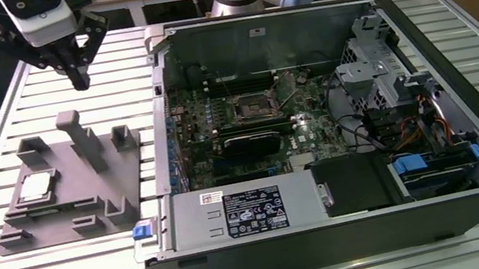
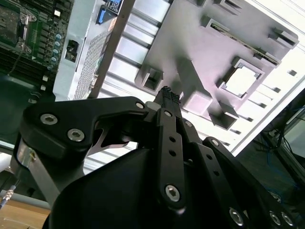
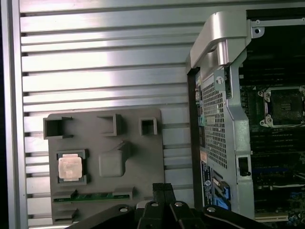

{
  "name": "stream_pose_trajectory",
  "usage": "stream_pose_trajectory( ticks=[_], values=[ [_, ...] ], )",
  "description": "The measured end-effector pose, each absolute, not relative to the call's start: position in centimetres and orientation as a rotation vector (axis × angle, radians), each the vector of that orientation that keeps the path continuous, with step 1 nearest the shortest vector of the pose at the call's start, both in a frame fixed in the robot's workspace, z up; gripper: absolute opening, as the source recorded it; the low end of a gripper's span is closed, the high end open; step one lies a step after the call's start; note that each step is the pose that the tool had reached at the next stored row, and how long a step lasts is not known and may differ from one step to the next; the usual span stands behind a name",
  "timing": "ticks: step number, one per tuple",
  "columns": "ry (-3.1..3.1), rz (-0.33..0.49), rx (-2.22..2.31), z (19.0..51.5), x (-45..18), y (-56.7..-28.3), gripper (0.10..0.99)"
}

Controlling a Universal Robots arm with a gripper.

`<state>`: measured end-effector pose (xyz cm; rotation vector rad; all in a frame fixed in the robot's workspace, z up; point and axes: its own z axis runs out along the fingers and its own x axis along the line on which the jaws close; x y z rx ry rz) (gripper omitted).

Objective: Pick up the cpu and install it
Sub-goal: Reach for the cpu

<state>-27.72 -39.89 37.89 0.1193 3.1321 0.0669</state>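
- Silvery flat square cpu (image 1: 36, 187), pale rim: seated in a recess of the grey plastic fixture (image 1: 85, 193) on the slatted metal desk (image 1: 126, 73).
- Likely light, stiff, slick-topped, fragile underneath; grip opposite edges.
- Black claw (image 1: 78, 83) hovers above fixture's far end, tips together, empty.
- Dark metal-framed square socket (image 1: 255, 107) looks empty.

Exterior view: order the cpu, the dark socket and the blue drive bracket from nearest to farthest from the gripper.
1. cpu, on the grey fixture, exterior view's left, below the gripper.
2. dark socket, inside the case, midway across.
3. blue drive bracket, case corner, exterior view's right.
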Motion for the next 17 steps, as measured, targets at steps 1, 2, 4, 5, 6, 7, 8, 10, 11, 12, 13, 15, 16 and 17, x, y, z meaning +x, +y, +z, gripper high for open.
stream_pose_trajectory(
  ticks=[1, 2, 4, 5, 6, 7, 8, 10, 11, 12, 13, 15, 16, 17],
  values=[
    [3.132, 0.067, 0.119, 37.9, -27.8, -39.9, 0.106],
    [3.132, 0.067, 0.119, 37.9, -27.9, -39.9, 0.106],
    [3.133, 0.067, 0.119, 37.8, -28.2, -39.9, 0.106],
    [3.133, 0.067, 0.119, 37.8, -28.3, -39.9, 0.106],
    [3.133, 0.067, 0.119, 37.8, -28.4, -39.9, 0.106],
    [3.133, 0.067, 0.119, 37.8, -28.5, -39.9, 0.106],
    [3.133, 0.067, 0.119, 37.8, -28.7, -39.9, 0.106],
    [3.134, 0.067, 0.120, 37.8, -28.9, -39.9, 0.106],
    [3.134, 0.067, 0.120, 37.8, -29.1, -39.9, 0.106],
    [3.134, 0.067, 0.120, 37.7, -29.2, -39.9, 0.106],
    [3.134, 0.067, 0.120, 37.7, -29.3, -39.9, 0.106],
    [3.134, 0.067, 0.120, 37.7, -29.6, -39.9, 0.106],
    [3.134, 0.067, 0.120, 37.7, -29.8, -39.9, 0.106],
    [3.134, 0.067, 0.120, 37.7, -29.9, -39.9, 0.106]
  ],
)
